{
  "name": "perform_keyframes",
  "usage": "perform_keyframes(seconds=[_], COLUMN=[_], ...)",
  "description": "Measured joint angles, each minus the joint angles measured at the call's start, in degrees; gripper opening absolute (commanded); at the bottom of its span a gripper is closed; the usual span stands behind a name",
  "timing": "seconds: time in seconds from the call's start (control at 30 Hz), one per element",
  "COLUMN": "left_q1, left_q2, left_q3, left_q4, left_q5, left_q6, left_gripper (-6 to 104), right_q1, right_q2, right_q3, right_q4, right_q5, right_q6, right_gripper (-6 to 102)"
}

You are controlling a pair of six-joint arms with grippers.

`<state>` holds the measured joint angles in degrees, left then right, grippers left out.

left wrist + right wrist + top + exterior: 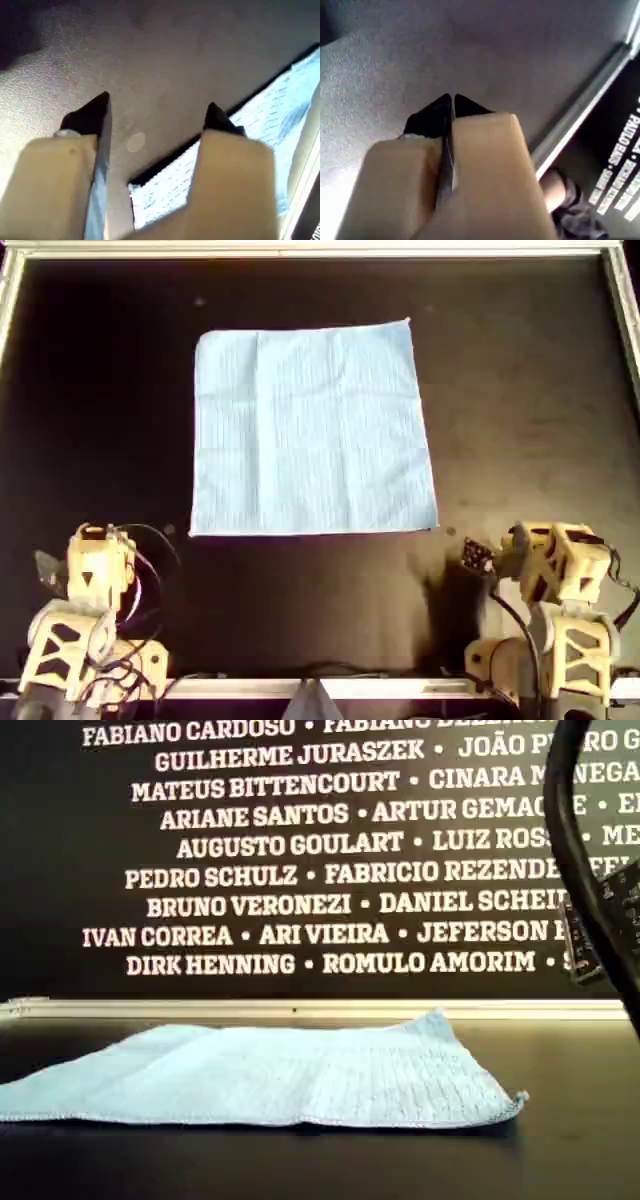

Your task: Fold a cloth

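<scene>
The light blue cloth [312, 430] lies spread flat as one square in the middle of the black table [520, 390]; the exterior view shows the cloth [260, 1075] low and wide, with faint crease lines. My left gripper [157, 107] is open and holds nothing, and a corner of the cloth [165, 192] lies just beyond its fingers. In the overhead view the left gripper [90, 538] sits at the lower left, short of the cloth's near edge. My right gripper [448, 100] is shut and empty over bare table, at the overhead view's lower right [480, 555].
A light metal rail [300, 250] frames the table at the far edge and sides. Behind it stands a dark wall with white printed names [300, 870]. A dark cable [585, 890] hangs at the exterior view's right.
</scene>
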<state>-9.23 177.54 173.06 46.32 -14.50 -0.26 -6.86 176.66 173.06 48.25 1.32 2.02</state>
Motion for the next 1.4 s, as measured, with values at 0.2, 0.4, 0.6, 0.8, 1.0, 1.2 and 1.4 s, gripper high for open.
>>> perform_keyframes(seconds=[0.2,0.4,0.6,0.8,1.0,1.2,1.4], left_q1=[0.18,0.18,0.18,0.18,0.18,0.18,0.09], left_q2=[-0.44,-0.44,-0.44,-0.18,-0.18,-0.18,-0.18], left_q3=[0.00,0.00,0.00,0.00,0.00,0.00,0.00], left_q4=[0.00,0.00,0.00,0.00,-1.85,-7.65,-8.35], left_q5=[0.35,0.35,0.35,0.35,0.35,0.35,0.35], left_q6=[-3.08,-4.04,-4.13,-4.13,-3.87,-3.78,-3.60], left_gripper=[5,6,6,6,34,73,89], right_q1=[0.62,0.53,0.53,0.53,0.53,0.53,0.53], right_q2=[0.00,0.00,0.00,0.00,0.00,0.00,0.00], right_q3=[0.00,0.00,0.00,-0.09,-2.29,-3.43,-3.52], right_q4=[-1.14,-1.14,-1.14,-1.23,-2.46,-5.71,-5.71], right_q5=[-0.53,-4.31,-7.56,-8.44,-8.53,-12.83,-19.07], right_q6=[-8.70,-9.76,-10.28,-10.28,-10.72,-10.72,-10.72], right_gripper=[35,34,35,35,35,35,35])
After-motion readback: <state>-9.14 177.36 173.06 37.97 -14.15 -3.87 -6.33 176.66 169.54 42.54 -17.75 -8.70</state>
